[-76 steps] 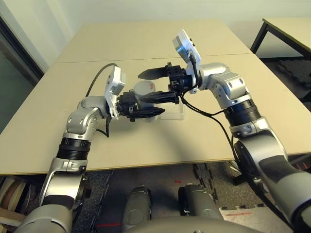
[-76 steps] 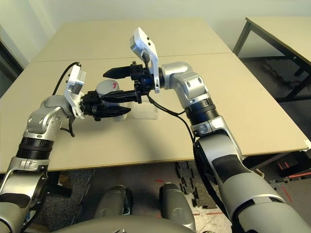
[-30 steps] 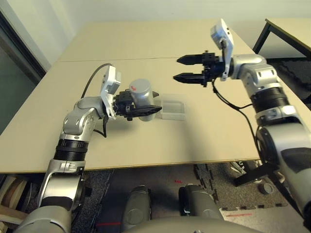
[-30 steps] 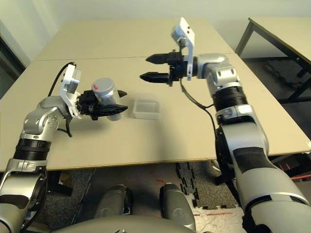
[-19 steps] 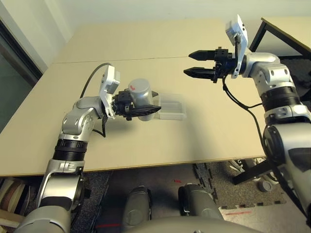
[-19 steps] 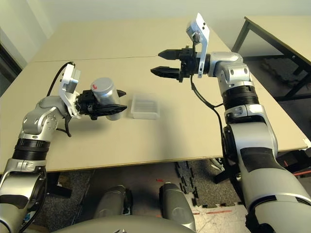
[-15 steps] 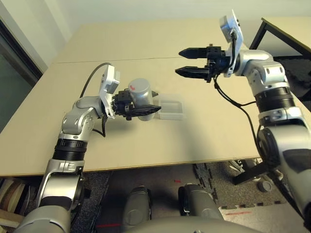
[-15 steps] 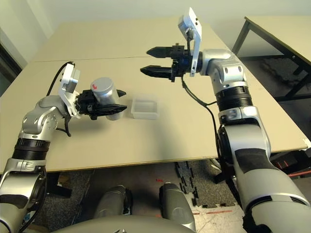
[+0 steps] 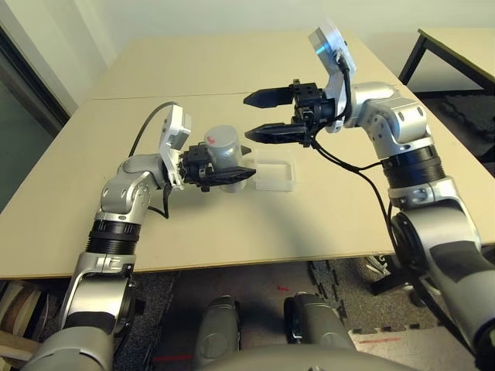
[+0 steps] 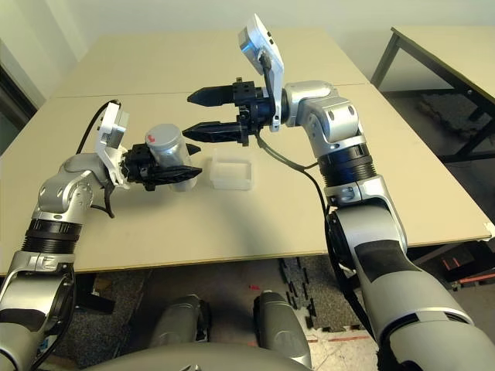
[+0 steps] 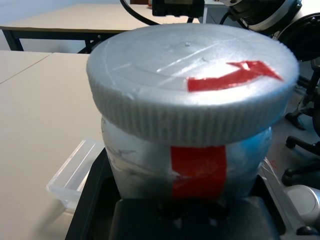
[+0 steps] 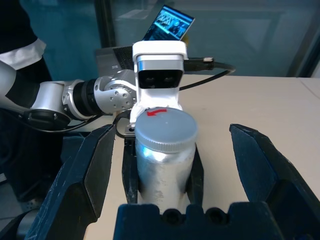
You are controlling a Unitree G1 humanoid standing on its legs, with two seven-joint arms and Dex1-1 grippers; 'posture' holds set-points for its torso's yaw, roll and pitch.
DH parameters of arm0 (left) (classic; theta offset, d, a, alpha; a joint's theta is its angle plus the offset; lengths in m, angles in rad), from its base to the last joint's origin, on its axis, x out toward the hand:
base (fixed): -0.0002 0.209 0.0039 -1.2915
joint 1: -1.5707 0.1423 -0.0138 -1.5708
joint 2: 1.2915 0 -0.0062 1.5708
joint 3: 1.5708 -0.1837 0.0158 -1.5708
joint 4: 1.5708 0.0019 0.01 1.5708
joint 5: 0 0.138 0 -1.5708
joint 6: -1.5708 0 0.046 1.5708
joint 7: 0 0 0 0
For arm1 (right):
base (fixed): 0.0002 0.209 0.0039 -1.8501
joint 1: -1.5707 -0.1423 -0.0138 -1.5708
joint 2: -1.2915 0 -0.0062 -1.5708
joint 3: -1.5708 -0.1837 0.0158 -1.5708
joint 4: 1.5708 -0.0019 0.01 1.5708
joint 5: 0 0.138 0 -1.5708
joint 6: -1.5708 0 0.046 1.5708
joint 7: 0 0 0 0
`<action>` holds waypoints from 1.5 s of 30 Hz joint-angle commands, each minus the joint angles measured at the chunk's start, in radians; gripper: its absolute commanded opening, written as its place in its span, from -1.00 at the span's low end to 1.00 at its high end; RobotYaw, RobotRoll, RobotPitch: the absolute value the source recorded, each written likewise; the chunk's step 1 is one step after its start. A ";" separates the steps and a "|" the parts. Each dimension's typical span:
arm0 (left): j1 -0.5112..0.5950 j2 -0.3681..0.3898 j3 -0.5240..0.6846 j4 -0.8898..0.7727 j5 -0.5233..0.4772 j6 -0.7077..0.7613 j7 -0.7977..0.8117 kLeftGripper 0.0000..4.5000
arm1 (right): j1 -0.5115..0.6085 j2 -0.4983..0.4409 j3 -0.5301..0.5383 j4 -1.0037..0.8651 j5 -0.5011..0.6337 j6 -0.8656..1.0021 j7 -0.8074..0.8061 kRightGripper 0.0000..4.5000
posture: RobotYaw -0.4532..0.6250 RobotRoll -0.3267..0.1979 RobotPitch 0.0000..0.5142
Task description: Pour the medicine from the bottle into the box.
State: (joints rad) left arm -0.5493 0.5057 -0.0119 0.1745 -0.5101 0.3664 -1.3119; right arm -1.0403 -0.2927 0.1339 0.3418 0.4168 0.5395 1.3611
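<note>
My left gripper point(image 9: 246, 161) is shut on the bottle point(image 9: 223, 150), a silver-grey cylinder held above the table with its grey cap point(image 11: 192, 85) on, red mark showing. The clear box point(image 9: 274, 174) lies on the table just right of the bottle. My right gripper point(image 9: 249, 117) hangs open in the air, its fingers pointing left, with the tips just above and right of the cap and beyond the box's far-left corner. In the right wrist view the bottle point(image 12: 165, 145) stands between the spread fingers point(image 12: 95, 170) without touching them. The medicine is out of view.
The tan table point(image 9: 232, 224) stretches far back, with a seam point(image 9: 139, 97) across it behind the arms. A second table point(image 9: 456, 46) stands at the far right. The right arm's cable point(image 9: 348, 166) hangs over the table right of the box.
My right arm has swung back from the far right toward the bottle, fingers still open. The left gripper and the bottle have stayed in place.
</note>
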 commanded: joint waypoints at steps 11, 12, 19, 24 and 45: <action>-0.012 -0.020 -0.021 0.010 0.015 -0.023 -0.001 0.16 | -0.027 0.050 0.089 0.002 -0.034 -0.029 0.008 1.00 | -0.22 0.25 -0.91; -0.012 -0.020 -0.021 0.011 0.015 -0.024 -0.002 0.16 | -0.029 0.053 0.095 0.006 -0.041 -0.035 0.007 1.00 | -0.22 0.25 -0.91; -0.004 -0.016 -0.029 0.012 0.025 -0.032 -0.006 0.16 | -0.043 0.078 0.115 0.035 -0.065 -0.049 0.001 1.00 | -0.21 0.25 -0.90; 0.001 -0.009 -0.041 0.007 0.036 -0.034 -0.011 0.16 | -0.050 0.094 0.127 0.059 -0.084 -0.062 0.000 1.00 | -0.21 0.25 -0.89; 0.020 0.003 -0.053 -0.019 0.042 -0.030 -0.007 0.16 | -0.049 0.104 0.139 0.086 -0.093 -0.052 0.011 0.16 | -0.19 0.25 -0.87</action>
State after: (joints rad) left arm -0.5359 0.5005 -0.0591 0.1703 -0.4721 0.3382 -1.3182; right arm -1.0815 -0.1874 0.2616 0.4307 0.3286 0.4827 1.3635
